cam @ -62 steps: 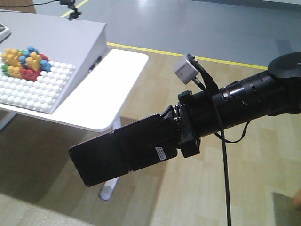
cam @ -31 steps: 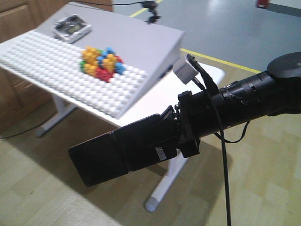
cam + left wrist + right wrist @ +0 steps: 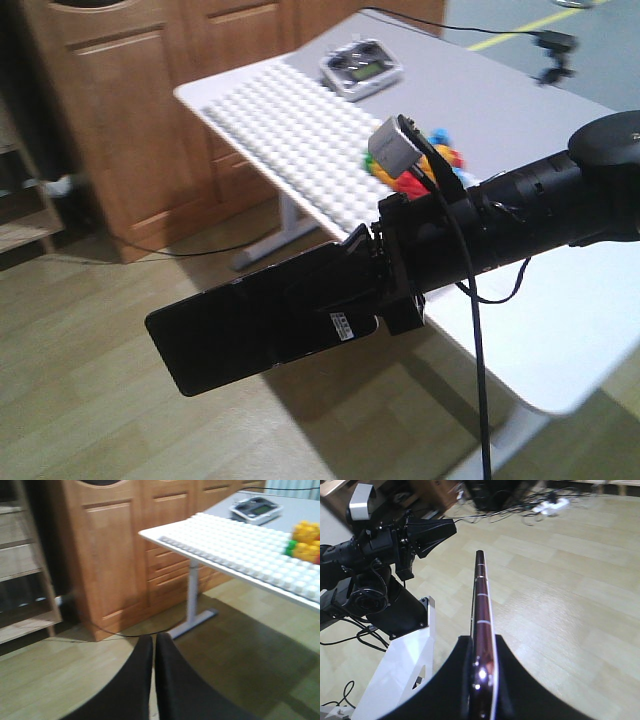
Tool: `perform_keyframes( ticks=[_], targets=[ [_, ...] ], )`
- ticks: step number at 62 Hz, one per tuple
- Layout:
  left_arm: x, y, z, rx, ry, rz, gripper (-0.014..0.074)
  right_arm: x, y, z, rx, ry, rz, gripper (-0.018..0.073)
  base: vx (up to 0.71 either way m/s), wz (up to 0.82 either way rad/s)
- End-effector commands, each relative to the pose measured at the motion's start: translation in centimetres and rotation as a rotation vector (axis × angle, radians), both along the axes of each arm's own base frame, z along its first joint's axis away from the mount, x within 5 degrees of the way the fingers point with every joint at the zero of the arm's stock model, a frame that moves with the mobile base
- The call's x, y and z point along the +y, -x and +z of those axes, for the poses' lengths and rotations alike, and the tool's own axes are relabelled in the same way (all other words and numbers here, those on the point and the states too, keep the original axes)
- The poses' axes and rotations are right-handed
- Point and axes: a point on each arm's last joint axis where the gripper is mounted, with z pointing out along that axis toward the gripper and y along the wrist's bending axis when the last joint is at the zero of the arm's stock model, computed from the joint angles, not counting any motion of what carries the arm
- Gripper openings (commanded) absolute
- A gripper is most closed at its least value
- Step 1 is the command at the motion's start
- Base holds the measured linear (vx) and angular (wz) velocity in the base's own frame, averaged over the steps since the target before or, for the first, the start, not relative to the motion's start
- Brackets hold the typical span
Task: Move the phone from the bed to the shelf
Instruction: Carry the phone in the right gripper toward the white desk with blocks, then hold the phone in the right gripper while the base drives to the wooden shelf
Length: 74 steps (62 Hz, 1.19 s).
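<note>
Exterior front-facing view: the right pincer [image 3: 255,318] is clamped on the phone [image 3: 200,350], held in the air above the wood floor [image 3: 90,380]. The phone's free end points toward 8 o'clock, and a small white sticker [image 3: 343,322] sits near the gripped end. At 12 o'clock behind stands a table [image 3: 570,330] carrying a studded white board [image 3: 290,110] and coloured pieces [image 3: 447,158]. Right wrist-mounted view shows the phone edge-on between both jaws. Left wrist-mounted view: the left pincer [image 3: 153,640] is pressed together, and the shelf [image 3: 22,560] stands at 9 o'clock, beside a wooden cabinet [image 3: 115,555].
</note>
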Motion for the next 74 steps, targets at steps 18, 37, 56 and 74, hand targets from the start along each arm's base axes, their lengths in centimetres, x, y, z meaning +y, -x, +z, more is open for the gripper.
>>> perform_keyframes(
  ticks=[18,37,56,74],
  targets=[
    [0.03,-0.07,0.53,-0.069,0.011,0.003,0.0001,0.06,1.28,2.80,-0.004,-0.120,0.058,-0.0001,0.20,0.71],
    [0.03,-0.07,0.53,-0.069,0.011,0.003,0.0001,0.06,1.28,2.80,-0.004,-0.120,0.058,-0.0001,0.20,0.69],
    [0.03,-0.07,0.53,-0.069,0.011,0.003,0.0001,0.06,1.28,2.80,-0.004,-0.120,0.058,-0.0001,0.20,0.63],
    [0.03,-0.07,0.53,-0.069,0.011,0.003,0.0001,0.06,1.28,2.80,-0.004,-0.120,0.058,-0.0001,0.22,0.58]
  ],
)
